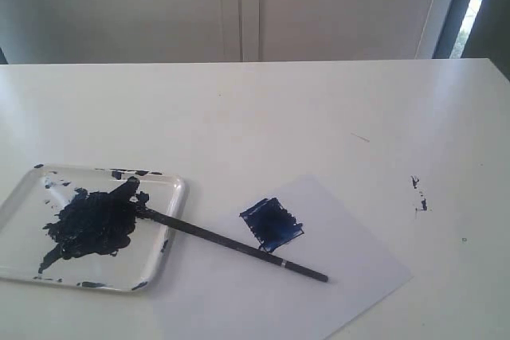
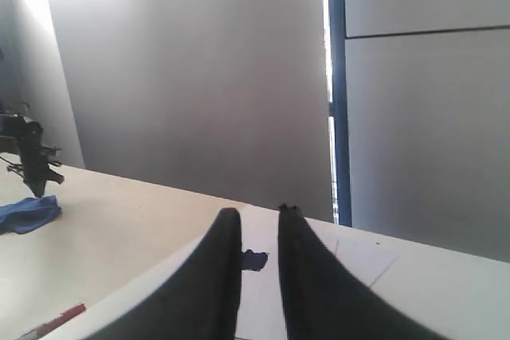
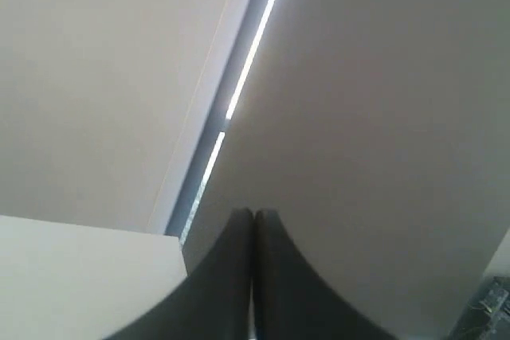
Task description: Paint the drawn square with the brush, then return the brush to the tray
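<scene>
While paint flecks (image 1: 422, 205) dotted the desk (image 1: 239, 117) far from the tray (image 1: 180, 190), left gripper (image 2: 259, 211) stood closed, right gripper (image 3: 253, 213) closed, both empty.

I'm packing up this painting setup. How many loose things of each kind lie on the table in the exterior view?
Tray: 1
Brush: 1
Paper sheet: 1
Total: 3

A white paper sheet (image 2: 358, 264) lies on the pale desk (image 2: 127, 228) just ahead of the left gripper (image 2: 259, 212). Well off to one side of it a blue cloth (image 2: 28, 214) rests near a black fixture (image 2: 32, 161), and a red-tipped pen (image 2: 60, 320) lies closer.
</scene>
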Controlling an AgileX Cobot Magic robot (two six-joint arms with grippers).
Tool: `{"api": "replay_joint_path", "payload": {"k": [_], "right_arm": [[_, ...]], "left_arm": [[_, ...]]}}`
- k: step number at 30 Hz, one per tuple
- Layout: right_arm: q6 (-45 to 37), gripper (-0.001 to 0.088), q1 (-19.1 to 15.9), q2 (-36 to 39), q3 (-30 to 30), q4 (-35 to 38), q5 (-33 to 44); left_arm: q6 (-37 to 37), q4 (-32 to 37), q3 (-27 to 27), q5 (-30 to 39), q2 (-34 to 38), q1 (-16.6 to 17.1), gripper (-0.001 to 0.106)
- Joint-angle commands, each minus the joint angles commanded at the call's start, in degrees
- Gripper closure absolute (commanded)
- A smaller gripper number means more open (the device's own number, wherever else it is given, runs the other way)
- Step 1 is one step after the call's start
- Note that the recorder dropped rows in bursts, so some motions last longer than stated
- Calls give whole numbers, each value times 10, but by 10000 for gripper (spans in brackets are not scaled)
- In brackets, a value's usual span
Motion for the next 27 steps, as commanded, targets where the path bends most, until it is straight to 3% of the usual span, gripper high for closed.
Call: {"api": "replay_joint_path", "payload": {"k": [5,13,16,19,24,26,27], "right_arm": [[0,868,-4,-41,37,1,1],[0,868,-4,-46,39,0,0],[0,868,-4,-46,39,0,0],[0,868,-4,-46,40,0,0],[0,868,-4,-46,41,14,-17],[0,868,-4,-46,45,16,-60],[0,868,-4,-46,54,20,-122]], "left_arm": [[0,0,0,-1,-5,0,817],[1,0,0,1,-5,0,817],[1,0,0,32,-5,0,817],[1,-5,0,127,-7,0,817],[1,-12,0,415,-5,-1,817],[1,-12,0,517,-5,-1,817],[1,-12,0,569,-5,-1,817]]}}
